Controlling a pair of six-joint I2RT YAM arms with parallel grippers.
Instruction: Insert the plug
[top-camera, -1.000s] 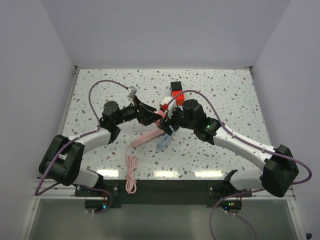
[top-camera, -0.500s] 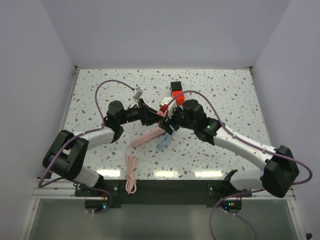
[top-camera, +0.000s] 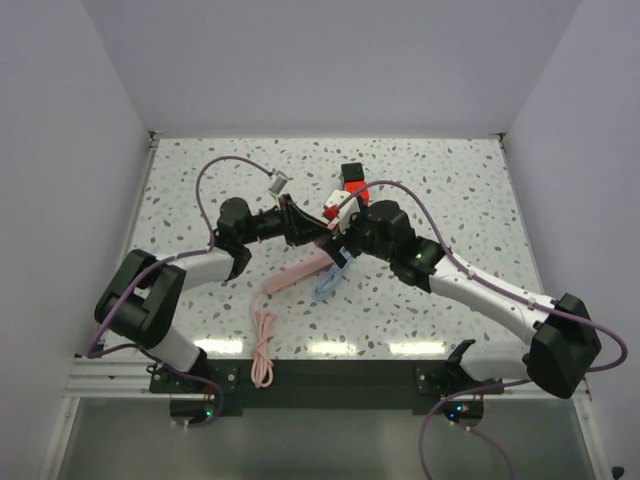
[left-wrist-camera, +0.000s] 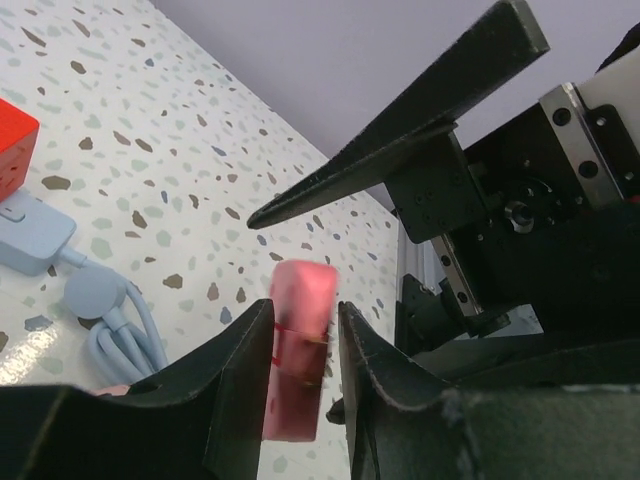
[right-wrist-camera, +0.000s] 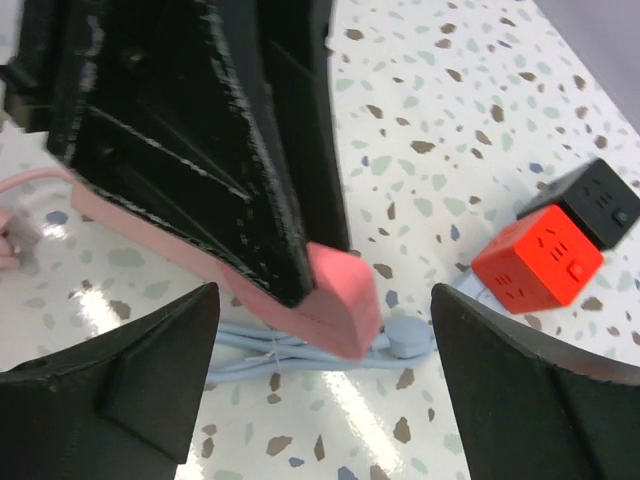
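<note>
The left claw (left-wrist-camera: 305, 308) pinches the plug (left-wrist-camera: 298, 360) — tip free, likely for the red cube (right-wrist-camera: 538, 255) nearby — while the right claw (right-wrist-camera: 322, 295) gapes wide.

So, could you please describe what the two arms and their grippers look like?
The left arm and right arm have white link shells with black joints and black base housings. A purple cable loops along each one. The left gripper and right gripper have matte black, wedge-shaped fingers. No markings are legible.
</note>
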